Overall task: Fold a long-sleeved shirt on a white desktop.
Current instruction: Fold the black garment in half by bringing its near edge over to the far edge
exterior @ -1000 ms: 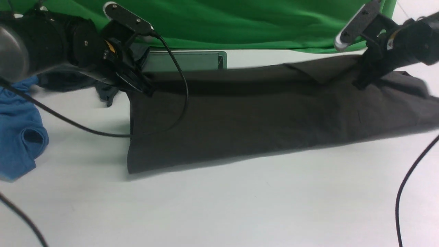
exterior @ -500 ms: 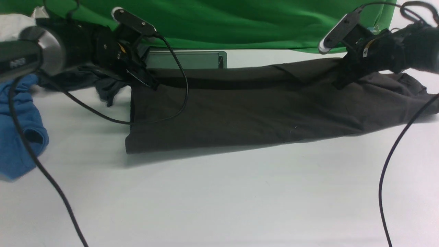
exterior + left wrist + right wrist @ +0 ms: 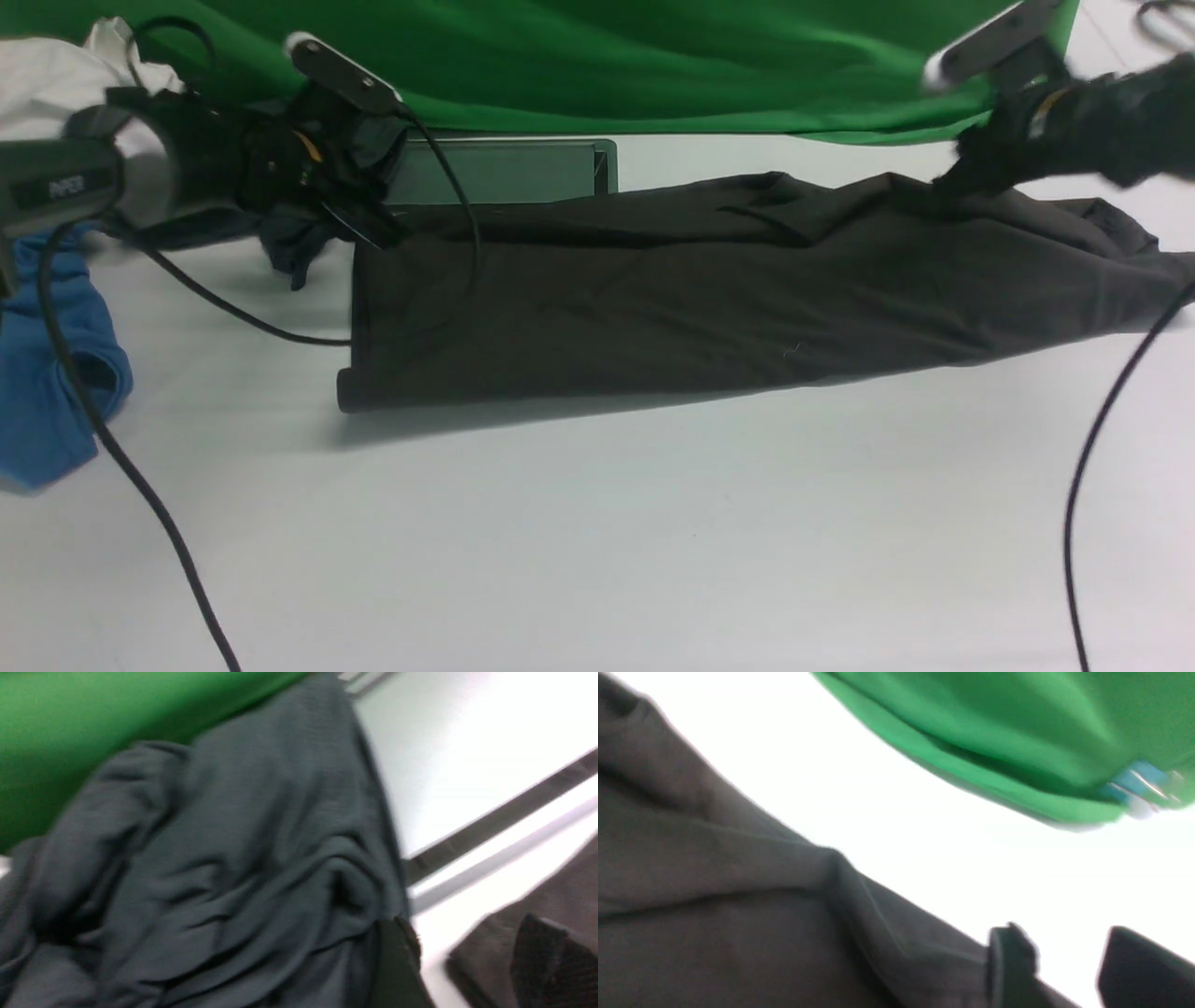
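Nearest the robot, in front of the long-sleeved shirt point(image 3: 709, 289), lies a bare stretch of the white table point(image 3: 597, 541). A black cable point(image 3: 140, 485) crosses it on the shirt's left and a second cable point(image 3: 1083, 485) hangs down off the shirt's right end. A blue garment point(image 3: 47, 373) is bunched well to the left of the shirt.

The shirt rests flat on the table as a long folded band. Its long axis runs left to right, and the right end is angled a little farther away than the left. The left end is a straight, squared edge, while the right end is rumpled and reaches the frame's edge. The cloth is dark olive-black, with soft creases along the far fold.

The left claw point(image 3: 378, 229) hangs at the shirt's far left corner, fingers point(image 3: 397, 961) spread apart and gripping nothing. A slate-grey garment point(image 3: 294, 247) is heaped just left of that corner. The right claw point(image 3: 1073, 970) is blurred above the shirt's far right edge, its fingers parted with bare table showing between them.

Behind the shirt sits a grey cable hatch point(image 3: 504, 170), and beyond that hangs the green backdrop point(image 3: 653, 65).
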You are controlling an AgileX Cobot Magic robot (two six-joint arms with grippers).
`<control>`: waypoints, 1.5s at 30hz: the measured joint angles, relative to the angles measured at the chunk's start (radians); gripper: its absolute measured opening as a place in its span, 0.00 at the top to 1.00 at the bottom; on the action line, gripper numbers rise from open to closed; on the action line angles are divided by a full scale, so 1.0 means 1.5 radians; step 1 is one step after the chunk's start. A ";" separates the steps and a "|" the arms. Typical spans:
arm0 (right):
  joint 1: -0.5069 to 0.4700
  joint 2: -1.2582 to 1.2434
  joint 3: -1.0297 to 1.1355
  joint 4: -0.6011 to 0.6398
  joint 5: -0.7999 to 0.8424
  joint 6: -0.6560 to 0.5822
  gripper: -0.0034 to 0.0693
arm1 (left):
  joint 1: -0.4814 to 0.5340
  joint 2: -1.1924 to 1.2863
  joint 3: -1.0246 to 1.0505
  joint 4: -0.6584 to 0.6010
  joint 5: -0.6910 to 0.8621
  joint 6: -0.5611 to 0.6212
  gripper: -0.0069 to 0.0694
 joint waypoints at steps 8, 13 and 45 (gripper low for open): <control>0.048 -0.040 -0.026 0.302 0.178 -0.205 0.92 | -0.031 -0.074 -0.006 -0.067 0.121 -0.041 0.78; 0.054 0.043 -0.094 0.447 0.286 -0.292 0.93 | -0.096 -0.145 0.070 -0.280 0.191 0.132 0.89; 0.074 0.216 -0.197 0.489 0.054 -0.286 0.92 | -0.136 -0.140 0.249 -0.418 0.115 0.262 0.89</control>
